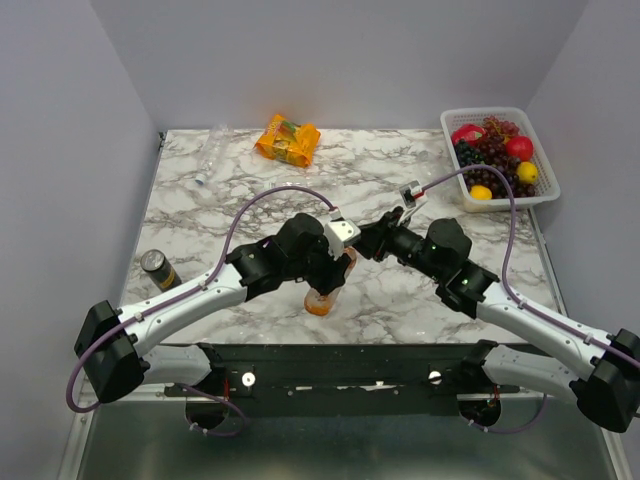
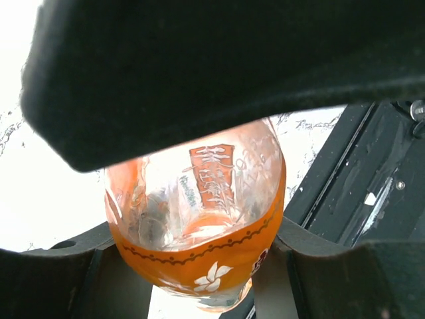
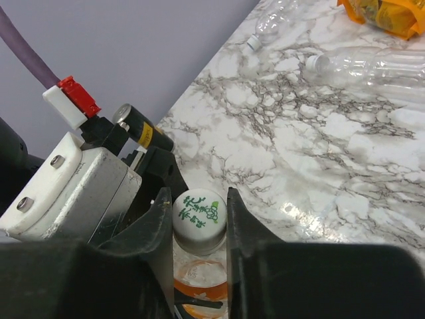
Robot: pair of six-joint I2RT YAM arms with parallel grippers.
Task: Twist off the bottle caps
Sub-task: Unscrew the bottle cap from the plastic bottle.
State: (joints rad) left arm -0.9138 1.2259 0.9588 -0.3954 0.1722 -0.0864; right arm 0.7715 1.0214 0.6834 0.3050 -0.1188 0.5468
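Note:
The orange bottle (image 1: 322, 298) with a flowered label is near the table's front middle. My left gripper (image 1: 335, 272) is shut on its body; in the left wrist view the bottle (image 2: 199, 219) fills the gap between the fingers (image 2: 345, 272). Its white cap (image 3: 199, 212) with green print sits between the jaws of my right gripper (image 3: 197, 197), which is shut on it. A clear bottle (image 1: 210, 155) lies at the far left. The right wrist view shows two clear bottles (image 3: 378, 66) (image 3: 272, 23) lying on the marble.
An orange snack packet (image 1: 288, 138) lies at the back centre. A white basket (image 1: 548, 190) of fruit stands at the back right. A dark can (image 1: 158, 268) stands near the left edge. The black base rail (image 1: 340, 365) runs along the near edge.

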